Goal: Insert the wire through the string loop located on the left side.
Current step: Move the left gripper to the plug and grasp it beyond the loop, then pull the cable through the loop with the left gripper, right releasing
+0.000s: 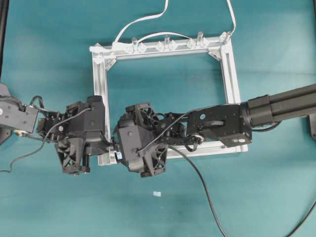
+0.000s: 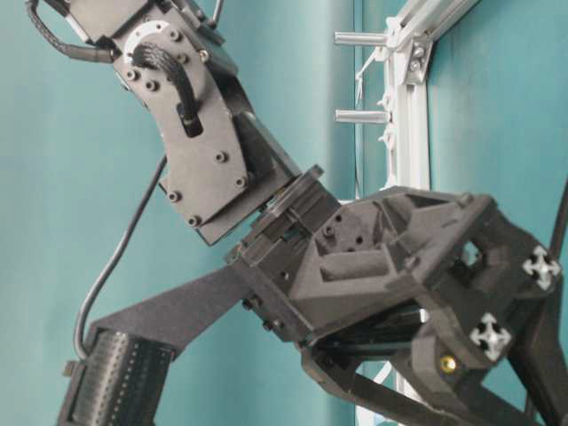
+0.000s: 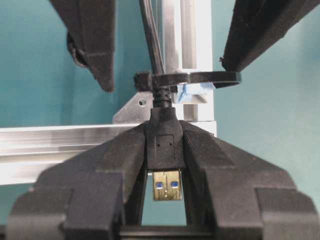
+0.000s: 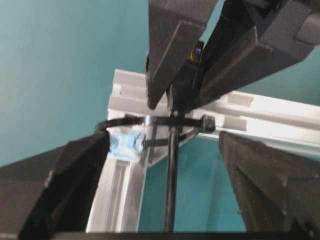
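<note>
At the frame's (image 3: 195, 55) lower-left corner, the left gripper (image 3: 165, 165) clamps the plug of the wire (image 3: 163, 150), silver tip toward the camera, just this side of the string loop (image 3: 200, 78). Beyond the loop, the right gripper (image 4: 165, 165) stands open around the cable. Judgement: draw the plug straight out, keeping the cable centred. The wire is thin and black, and already passes through the loop.

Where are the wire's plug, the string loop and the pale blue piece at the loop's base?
wire's plug (image 3: 165, 147): left wrist view, on the black plug body between the left gripper's fingers.
string loop (image 3: 210, 77): left wrist view, on the dark band right of the wire.
pale blue piece (image 4: 124, 144): right wrist view, on its front face.
</note>
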You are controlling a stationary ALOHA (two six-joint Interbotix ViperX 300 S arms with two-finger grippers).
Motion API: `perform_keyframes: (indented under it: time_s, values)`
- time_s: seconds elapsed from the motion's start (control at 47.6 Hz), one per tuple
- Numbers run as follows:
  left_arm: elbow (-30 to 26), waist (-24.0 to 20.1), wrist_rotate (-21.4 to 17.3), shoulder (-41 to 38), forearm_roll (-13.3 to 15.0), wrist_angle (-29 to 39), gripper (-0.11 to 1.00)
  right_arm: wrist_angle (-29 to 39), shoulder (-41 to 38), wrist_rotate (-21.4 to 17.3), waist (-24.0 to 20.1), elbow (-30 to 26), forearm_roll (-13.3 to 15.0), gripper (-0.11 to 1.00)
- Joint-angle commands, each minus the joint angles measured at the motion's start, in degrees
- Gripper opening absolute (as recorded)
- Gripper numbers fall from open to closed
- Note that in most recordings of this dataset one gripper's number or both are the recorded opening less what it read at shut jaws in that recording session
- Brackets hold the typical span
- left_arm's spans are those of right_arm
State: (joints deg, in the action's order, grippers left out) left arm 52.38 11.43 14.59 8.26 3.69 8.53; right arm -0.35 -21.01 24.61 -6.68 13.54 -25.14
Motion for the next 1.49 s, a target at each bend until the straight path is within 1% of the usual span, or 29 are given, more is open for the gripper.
perform_keyframes:
  time_s: [0.0, 0.315, 0.462, 0.776, 1.049, 1.217, 1.364, 1.469]
  values:
    - [-1.23, -0.09, 0.35, 1.05, -0.09, 0.00, 0.18, -0.18, 2.29, 0.00, -0.18, -1.05, 0.18, 0.91]
    - [-1.14, -0.09, 0.35, 1.14, -0.09, 0.09, 0.18, -0.18, 2.55, 0.00, -0.18, -0.70, 0.18, 0.91]
    - [-0.62, -0.09, 0.44, 2.11, -0.09, 1.32, 0.18, -0.18, 3.25, 0.00, -0.18, 0.00, 0.18, 0.91]
    - [3.16, 0.00, 0.70, 8.79, -0.09, 7.12, 0.18, -0.26, 5.27, 0.00, -0.18, 2.99, 0.18, 0.91]
    - [6.68, 0.09, 0.62, 15.21, -0.09, 12.13, 0.18, -0.35, 5.62, 0.00, -0.18, 3.52, 0.18, 0.91]
    - [8.26, 1.05, 0.62, 18.63, 0.00, 14.59, 0.18, -0.35, 5.71, 0.00, -0.18, 3.52, 0.18, 0.90]
    - [8.79, 2.37, 0.79, 19.07, 0.09, 15.29, 0.18, -0.53, 5.71, 0.00, -0.18, 3.52, 0.18, 0.90]
    - [8.79, 2.99, 1.58, 18.54, 0.09, 14.94, 0.18, -0.53, 5.71, 0.00, -0.18, 3.52, 0.18, 0.90]
